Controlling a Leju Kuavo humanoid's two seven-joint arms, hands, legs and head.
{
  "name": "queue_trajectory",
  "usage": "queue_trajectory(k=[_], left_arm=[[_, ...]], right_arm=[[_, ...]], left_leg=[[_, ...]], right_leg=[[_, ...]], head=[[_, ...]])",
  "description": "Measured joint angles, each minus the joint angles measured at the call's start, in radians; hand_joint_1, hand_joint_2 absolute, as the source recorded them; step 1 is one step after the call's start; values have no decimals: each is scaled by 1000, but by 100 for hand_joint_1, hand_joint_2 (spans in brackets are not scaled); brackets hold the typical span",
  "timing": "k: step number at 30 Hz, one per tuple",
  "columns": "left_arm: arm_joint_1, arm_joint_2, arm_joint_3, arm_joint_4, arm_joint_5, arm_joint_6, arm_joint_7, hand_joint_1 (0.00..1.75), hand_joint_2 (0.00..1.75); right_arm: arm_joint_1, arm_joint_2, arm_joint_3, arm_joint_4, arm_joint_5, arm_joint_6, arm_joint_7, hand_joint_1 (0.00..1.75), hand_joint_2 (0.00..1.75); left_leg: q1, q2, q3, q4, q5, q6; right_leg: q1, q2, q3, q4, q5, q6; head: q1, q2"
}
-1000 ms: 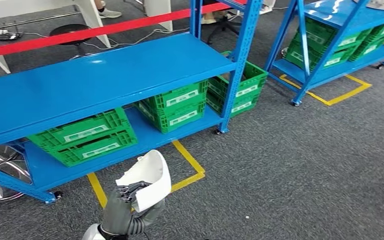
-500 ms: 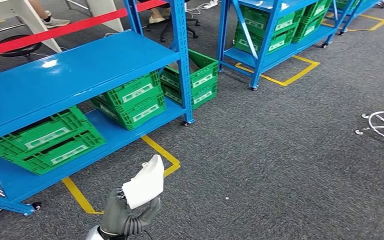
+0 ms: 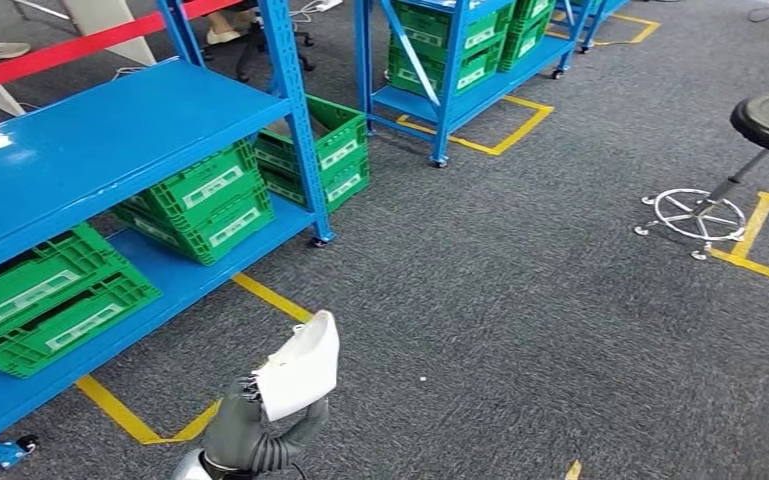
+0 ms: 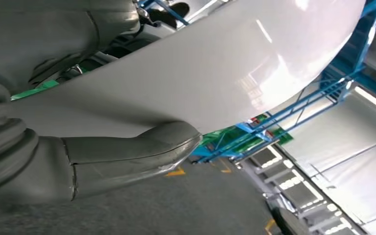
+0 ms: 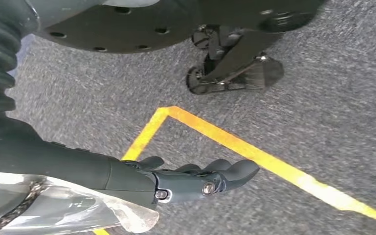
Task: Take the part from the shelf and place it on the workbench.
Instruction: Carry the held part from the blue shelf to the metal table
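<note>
Blue metal shelf [image 3: 110, 130] w/ green ribbed plastic crates [image 3: 205, 200] at left. Left hand [image 3: 245, 435] holds the white curved glossy shell part [image 3: 300, 368] above grey carpet floor [image 3: 520, 330], fingers wrapped on its edge. Part looks light, stiff, probably slippery; grip at rim. Right hand [image 5: 195, 178] hangs w/ fingers apart, nothing in them.

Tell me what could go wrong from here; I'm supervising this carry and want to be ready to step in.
The white part is large next to the left robot hand, which holds it at one edge, with most of it sticking up past the fingers. It might tilt or slip while walking. The stool and blue shelf stand nearby, so a wide turn could clip the part. The right robot hand hangs empty and gives no support.
</note>
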Motion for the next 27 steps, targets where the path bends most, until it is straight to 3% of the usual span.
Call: queue_trajectory(k=[1, 2, 4, 6, 9, 11, 13, 14, 15, 16, 18, 20, 22, 24, 25, 27], left_arm=[[0, 0, 0, 1, 0, 0, 0, 175, 175], [0, 0, 0, 1, 0, 0, 0, 175, 175], [-1, 0, 0, 2, 0, 0, 0, 175, 175], [-1, 1, 0, 2, 0, 0, 0, 175, 175], [-3, 2, -1, 2, 0, 0, 0, 175, 175], [-4, 2, -2, 2, -1, 0, 0, 175, 175], [-4, 3, -3, 3, -1, 0, 0, 175, 175], [-4, 3, -4, 4, -1, 0, 0, 175, 175], [-5, 3, -5, 6, -1, 0, 0, 175, 175], [-7, 3, -7, 8, -1, 0, 0, 175, 175], [-13, 3, -12, 14, -1, 0, -1, 175, 175], [-22, 1, -22, 23, 0, 0, -5, 175, 175], [-31, -3, -31, 34, 3, 0, -10, 175, 175], [-40, -8, -36, 44, 7, 0, -15, 175, 175], [-43, -11, -38, 48, 9, 0, -17, 175, 175], [-48, -16, -40, 55, 11, 0, -19, 175, 175]], right_arm=[[2, 0, 0, 0, -1, 0, 0, 0, 175], [3, 0, 0, 0, -1, 0, 0, 0, 175], [2, 0, -1, 0, -2, 0, 0, 0, 175], [-1, 0, -1, 0, -2, 0, 0, 0, 175], [2, 0, -1, 0, -2, -2, 0, 0, 175], [4, 0, -1, 0, -3, -3, 0, 0, 175], [2, 0, -1, 0, -6, -3, 0, 0, 175], [2, 0, -1, 0, -8, -3, -2, 0, 175], [2, 0, -1, 0, -12, -4, -3, 0, 175], [4, 0, -2, 0, -17, -4, -5, 0, 175], [5, 0, -6, 0, -26, -4, -9, 0, 175], [5, -4, -10, 0, -30, 14, -11, 0, 175], [6, -13, -14, -1, -32, 36, -12, 0, 175], [12, -19, -19, -2, -37, 33, -11, 0, 175], [14, -20, -22, -2, -39, 25, -11, 0, 175], [13, -20, -25, -3, -41, 12, -12, 0, 175]], left_leg=[[0, 13, 0, 1, 0, -1], [1, 25, 0, 3, -1, -3], [-1, 46, -1, 13, -7, -12], [-7, 64, -3, 24, -13, -25], [-6, 82, -3, 30, -18, -42], [1, 44, -20, 76, -55, -52], [3, -9, -74, 200, -124, -54], [3, -20, -105, 268, -152, -52], [3, -25, -128, 315, -163, -50], [2, -28, -135, 327, -153, -46], [1, -40, -100, 240, -83, -35], [2, -84, -48, 115, -20, -25], [0, -109, -29, 58, -8, -22], [1, -92, -28, 44, -9, -19], [2, -81, -26, 38, -6, -15], [4, -55, -22, 28, -3, -7]], right_leg=[[-2, -4, 3, -3, 14, 4], [-4, -12, 26, -46, 45, 7], [-5, -56, 101, -182, 102, 9], [-1, -84, 141, -257, 120, -5], [3, -58, 134, -260, 122, -33], [1, -37, 132, -263, 127, -46], [2, -13, 129, -264, 130, -55], [3, -1, 128, -263, 131, -57], [6, 13, 127, -263, 131, -58], [8, 27, 127, -263, 131, -58], [10, 55, 131, -262, 132, -57], [10, 81, 131, -259, 133, -53], [7, 102, 119, -256, 136, -43], [3, 117, 107, -257, 140, -30], [4, 105, 100, -251, 134, -24], [7, 54, 65, -188, 96, -17]], head=[[0, 0], [0, 0], [1, 0], [-1, 0], [-5, 0], [-8, 0], [-11, 0], [-11, 0], [-11, 0], [-11, 0], [-11, 0], [-11, 0], [-11, 0], [-11, 0], [-10, 0], [-6, 0]])
